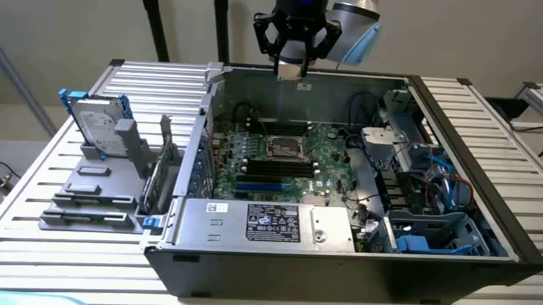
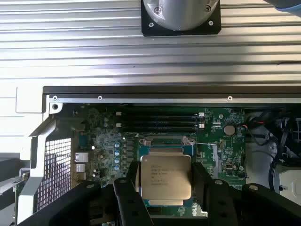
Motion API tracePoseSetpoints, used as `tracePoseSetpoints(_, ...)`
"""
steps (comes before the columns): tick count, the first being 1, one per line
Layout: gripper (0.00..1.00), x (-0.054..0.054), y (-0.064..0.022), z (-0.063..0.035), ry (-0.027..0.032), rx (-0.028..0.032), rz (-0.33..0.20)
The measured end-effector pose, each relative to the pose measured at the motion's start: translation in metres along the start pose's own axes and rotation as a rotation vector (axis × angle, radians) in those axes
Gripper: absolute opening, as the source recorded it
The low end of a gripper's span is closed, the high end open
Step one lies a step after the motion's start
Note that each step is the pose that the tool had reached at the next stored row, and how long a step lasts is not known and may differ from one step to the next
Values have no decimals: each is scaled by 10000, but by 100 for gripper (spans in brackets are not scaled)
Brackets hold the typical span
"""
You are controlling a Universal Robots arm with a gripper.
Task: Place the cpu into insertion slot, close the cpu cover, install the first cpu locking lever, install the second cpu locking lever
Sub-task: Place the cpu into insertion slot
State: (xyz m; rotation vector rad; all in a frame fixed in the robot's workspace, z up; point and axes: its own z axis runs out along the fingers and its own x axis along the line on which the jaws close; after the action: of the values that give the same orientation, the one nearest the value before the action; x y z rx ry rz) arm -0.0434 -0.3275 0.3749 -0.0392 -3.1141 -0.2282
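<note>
Your claw [image 1: 292,71], upper centre of exterior view, grips chip [image 2: 165,178] by opposite edges; chip flat, lettering toward wrist camera, square to socket [image 1: 284,147].

I see open air straight above the insertion slot [image 1: 286,147]; the power supply [image 1: 271,222] stands on the near side, and the drive cage [image 1: 388,136] and cables [image 1: 443,183] wall the exterior view's right.

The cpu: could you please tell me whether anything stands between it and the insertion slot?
Nothing visible does. The cpu hangs high above the open case, and the slot on the board below looks uncovered, with open air between them.
</note>
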Motion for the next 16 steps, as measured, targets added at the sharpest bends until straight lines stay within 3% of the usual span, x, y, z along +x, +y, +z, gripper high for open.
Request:
tracePoseSetpoints(13,54,-3,-1,2,1,1,-1)
tracePoseSetpoints(16,54,-5,-8,47,-2,-1,-1)
